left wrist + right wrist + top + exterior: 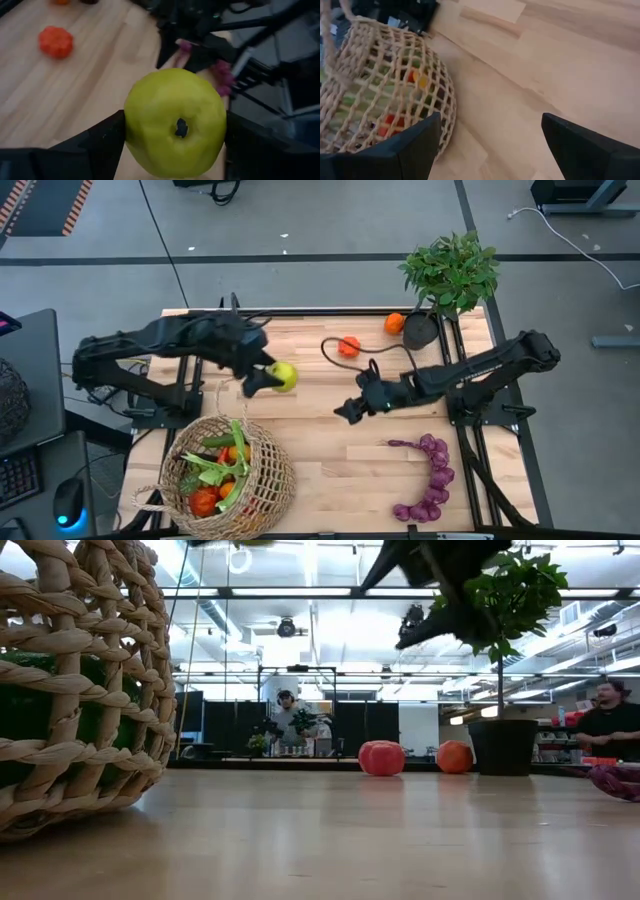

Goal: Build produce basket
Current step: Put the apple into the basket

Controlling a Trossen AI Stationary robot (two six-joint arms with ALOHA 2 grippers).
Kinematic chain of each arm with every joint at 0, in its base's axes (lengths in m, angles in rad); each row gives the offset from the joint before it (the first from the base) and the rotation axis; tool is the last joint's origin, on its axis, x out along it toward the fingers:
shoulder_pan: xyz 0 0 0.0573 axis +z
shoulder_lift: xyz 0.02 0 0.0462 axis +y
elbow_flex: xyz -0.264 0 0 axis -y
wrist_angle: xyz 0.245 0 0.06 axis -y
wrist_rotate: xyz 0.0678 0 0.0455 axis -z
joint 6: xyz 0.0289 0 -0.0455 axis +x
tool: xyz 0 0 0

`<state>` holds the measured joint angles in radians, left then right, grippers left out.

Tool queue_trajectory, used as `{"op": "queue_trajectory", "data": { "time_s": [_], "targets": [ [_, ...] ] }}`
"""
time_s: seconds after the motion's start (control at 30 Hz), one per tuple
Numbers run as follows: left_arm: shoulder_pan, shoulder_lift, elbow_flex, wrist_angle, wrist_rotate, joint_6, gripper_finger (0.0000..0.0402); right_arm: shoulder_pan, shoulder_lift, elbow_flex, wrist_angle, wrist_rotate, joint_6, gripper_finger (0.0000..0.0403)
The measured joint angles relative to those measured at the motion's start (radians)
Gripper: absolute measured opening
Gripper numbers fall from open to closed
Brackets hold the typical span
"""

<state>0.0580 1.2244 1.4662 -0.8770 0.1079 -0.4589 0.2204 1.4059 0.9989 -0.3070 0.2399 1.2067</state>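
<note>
The tan wicker basket (228,480) stands at the table's near left, with green, red and orange produce inside. A green apple (283,376) hangs above the table just beyond the basket, with my left gripper (268,378) shut on it. My right gripper (350,408) stands open and empty over the table's middle, right of the apple; its wrist view looks toward the basket (380,85). A string of purple onions (430,480) lies on the table at the near right. My left gripper pinches the green apple between its two fingers, one finger (95,145) on each of two opposite sides (131,125). The fingers come from the table's left, slanting down. The apple is lifted clear of the table, its stem pit (181,128) facing the wrist.
A red ribbed vegetable (348,346) and an orange (394,323) lie near the far edge. A leafy plant (450,275) in a black pot (420,330) stands at the far right corner. Bare wood lies between basket and onions.
</note>
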Motion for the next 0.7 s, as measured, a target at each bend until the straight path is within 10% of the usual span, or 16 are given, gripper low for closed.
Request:
{"op": "queue_trajectory", "data": {
  "time_s": [0.7],
  "targets": [
    [-0.467, -0.271, 0.001, -0.407, 0.001, -0.273, 0.0308, 0.364, 0.232, 0.0, 0.381, 0.188, 0.27, 0.0348]
  ]
}}
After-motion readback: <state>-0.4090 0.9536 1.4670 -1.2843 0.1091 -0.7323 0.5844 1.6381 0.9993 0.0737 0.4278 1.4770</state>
